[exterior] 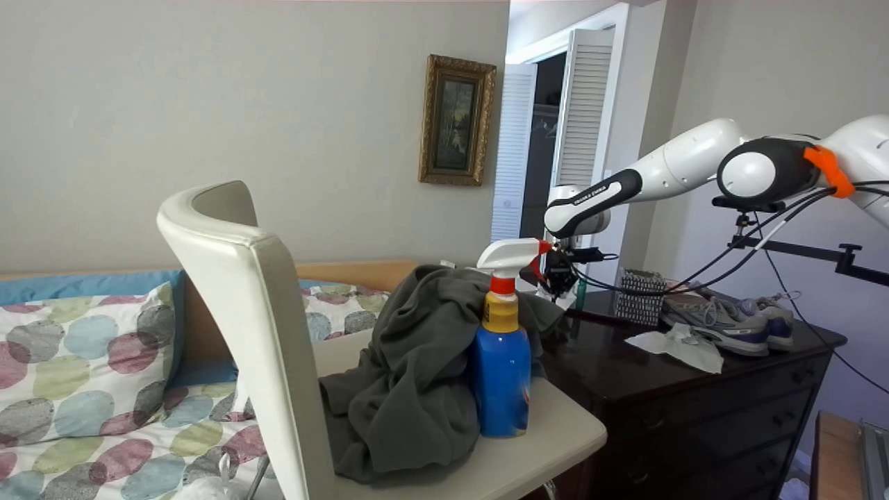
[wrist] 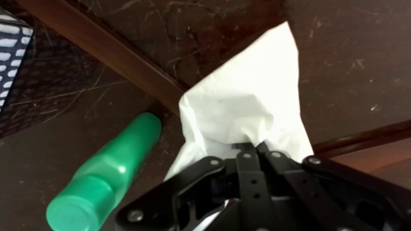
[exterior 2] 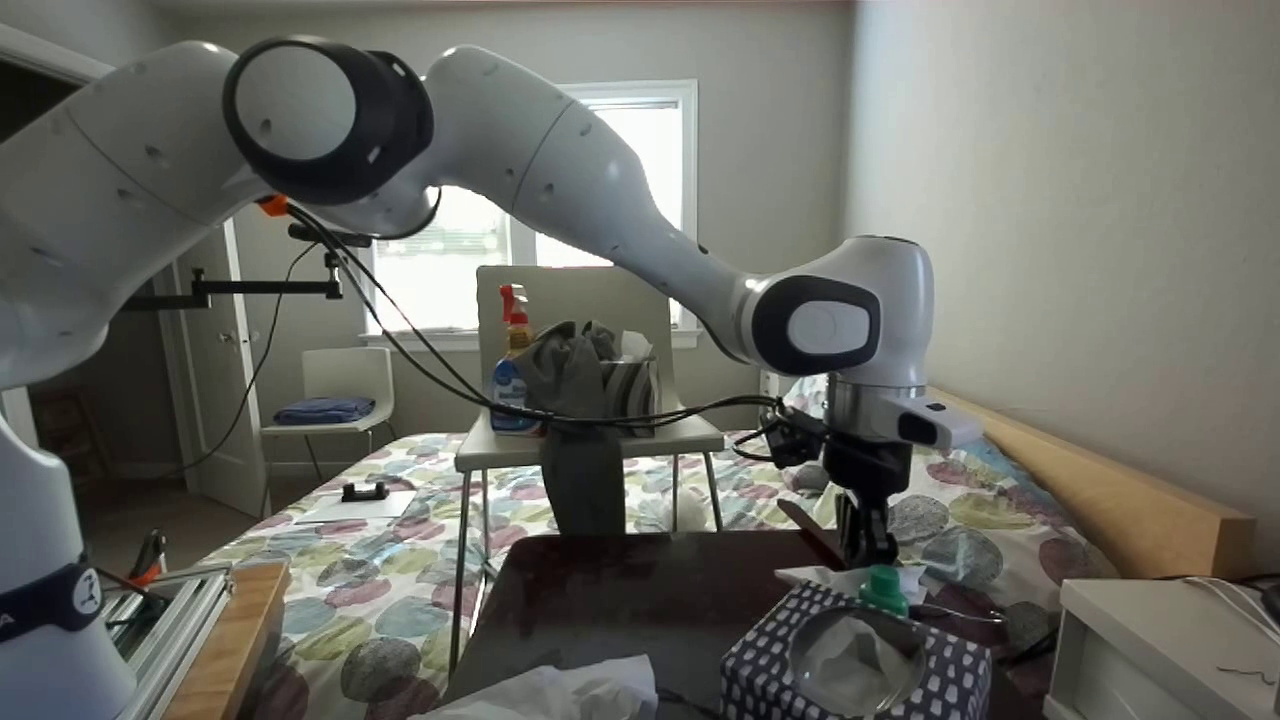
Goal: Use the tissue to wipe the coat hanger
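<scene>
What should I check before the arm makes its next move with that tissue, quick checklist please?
1. Gripper has the tissue: ok, shut on it.
2. Tissue over the coat hanger: ok, covering part of its brown arm in the wrist view.
3. Tissue pressing on the coat hanger: cannot tell, any contact is hidden.
4. Green bottle out of the way: not ok, it stands close beside the tissue and could get knocked.
5. Tissue box clear of the gripper: ok, apart in the wrist view.
</scene>
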Robot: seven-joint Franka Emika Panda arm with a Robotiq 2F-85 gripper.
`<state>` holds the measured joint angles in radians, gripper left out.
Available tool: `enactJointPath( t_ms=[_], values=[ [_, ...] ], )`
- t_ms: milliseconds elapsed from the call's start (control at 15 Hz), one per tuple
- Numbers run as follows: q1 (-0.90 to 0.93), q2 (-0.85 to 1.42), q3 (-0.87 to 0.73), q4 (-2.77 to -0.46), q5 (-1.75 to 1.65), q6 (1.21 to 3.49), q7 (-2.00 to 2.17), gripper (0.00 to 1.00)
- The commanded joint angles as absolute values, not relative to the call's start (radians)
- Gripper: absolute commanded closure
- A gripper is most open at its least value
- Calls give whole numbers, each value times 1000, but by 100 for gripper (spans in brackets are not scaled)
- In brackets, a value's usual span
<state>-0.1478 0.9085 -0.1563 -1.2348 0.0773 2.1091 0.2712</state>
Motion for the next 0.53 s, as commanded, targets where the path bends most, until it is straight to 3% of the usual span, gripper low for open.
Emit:
enactJointPath(
  t_ms=[0, 467],
  values=[
    [-164, 875, -146, -1314, 89, 2152, 262, 99],
    [-153, 891, -134, -1167, 148, 2241, 393, 99]
  ],
)
